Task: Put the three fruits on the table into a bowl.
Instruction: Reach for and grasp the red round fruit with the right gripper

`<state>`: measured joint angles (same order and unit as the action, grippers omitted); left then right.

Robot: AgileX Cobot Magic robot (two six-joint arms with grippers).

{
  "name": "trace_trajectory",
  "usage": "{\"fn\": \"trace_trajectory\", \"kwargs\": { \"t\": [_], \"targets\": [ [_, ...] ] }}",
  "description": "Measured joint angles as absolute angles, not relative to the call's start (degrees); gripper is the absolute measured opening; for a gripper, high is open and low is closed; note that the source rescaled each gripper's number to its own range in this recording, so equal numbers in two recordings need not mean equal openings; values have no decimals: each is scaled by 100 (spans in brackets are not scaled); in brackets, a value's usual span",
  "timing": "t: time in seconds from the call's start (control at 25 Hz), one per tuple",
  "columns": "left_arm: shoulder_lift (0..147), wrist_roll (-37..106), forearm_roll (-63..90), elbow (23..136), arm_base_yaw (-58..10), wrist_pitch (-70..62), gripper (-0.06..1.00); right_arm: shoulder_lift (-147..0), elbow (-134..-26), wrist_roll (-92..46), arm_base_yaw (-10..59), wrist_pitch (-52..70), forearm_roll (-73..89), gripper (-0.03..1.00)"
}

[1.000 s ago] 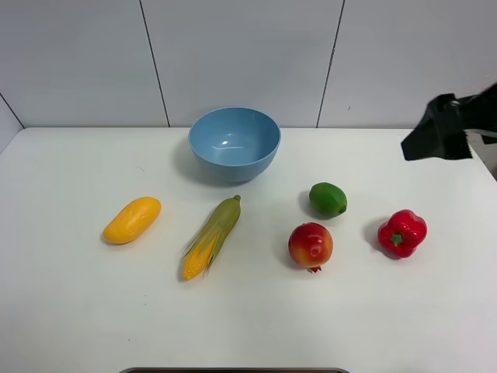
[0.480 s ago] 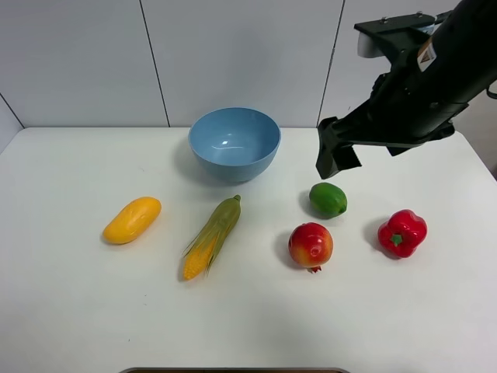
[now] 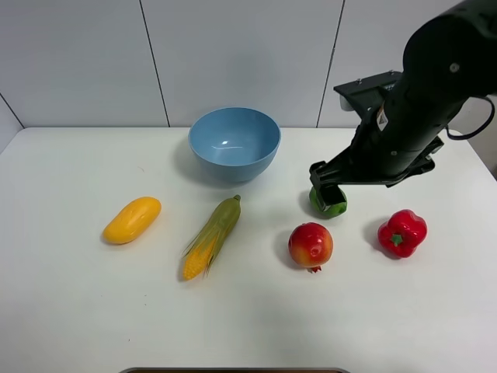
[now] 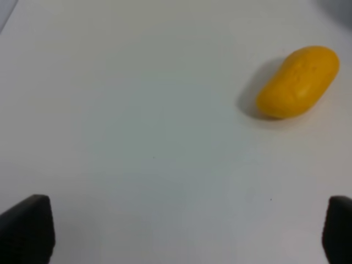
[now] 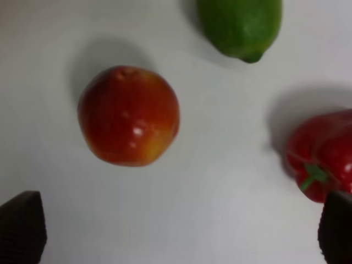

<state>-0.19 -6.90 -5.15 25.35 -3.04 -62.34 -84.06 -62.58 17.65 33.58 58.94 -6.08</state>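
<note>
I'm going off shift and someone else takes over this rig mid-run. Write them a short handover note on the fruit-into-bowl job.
Left gripper: open, holding nothing, above the table, with the mango in its wrist view.
Right gripper: open, holding nothing, over the lime and pomegranate.
Bowl: at the back of the table, nothing in it.
Done: nothing yet; all three fruits lie on the table.
Left: put the lime, pomegranate and mango into the bowl. Leave the corn cob and bell pepper where they are.
</note>
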Motion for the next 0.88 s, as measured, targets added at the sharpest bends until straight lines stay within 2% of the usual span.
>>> {"fn": "trace_trajectory", "kwargs": {
  "t": [0.24, 0.88],
  "targets": [
    [-19, -690, -515, 2535, -304, -6234, 100, -8580, -5746, 1771, 3327, 5124, -434, 100],
    [-19, -690, -515, 2535, -304, -6234, 100, -10093, -5697, 1771, 3314, 4091, -93, 100]
  ]
}}
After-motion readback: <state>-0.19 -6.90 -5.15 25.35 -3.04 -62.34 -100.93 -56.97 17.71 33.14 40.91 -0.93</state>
